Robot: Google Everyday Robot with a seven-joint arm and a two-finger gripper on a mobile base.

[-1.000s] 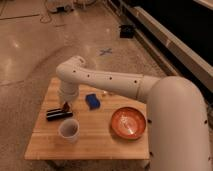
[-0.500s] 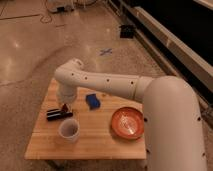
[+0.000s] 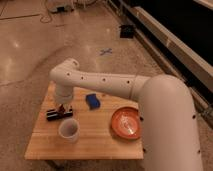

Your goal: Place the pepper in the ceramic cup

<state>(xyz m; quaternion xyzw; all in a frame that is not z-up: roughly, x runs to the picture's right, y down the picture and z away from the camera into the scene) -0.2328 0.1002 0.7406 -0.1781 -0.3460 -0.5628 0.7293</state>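
While the gripper hung low by the table's left edge, the pepper showed red against it; grip state: closed. Item, cup: just beside, toward the front edge. Step advice: clear the rim, centre above, then release.

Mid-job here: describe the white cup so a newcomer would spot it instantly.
On the light wooden table, look to the near-left part, just in front of the gripper. The small round white ceramic cup stands there, plain white and narrower than the wide orange-red bowl to its right.
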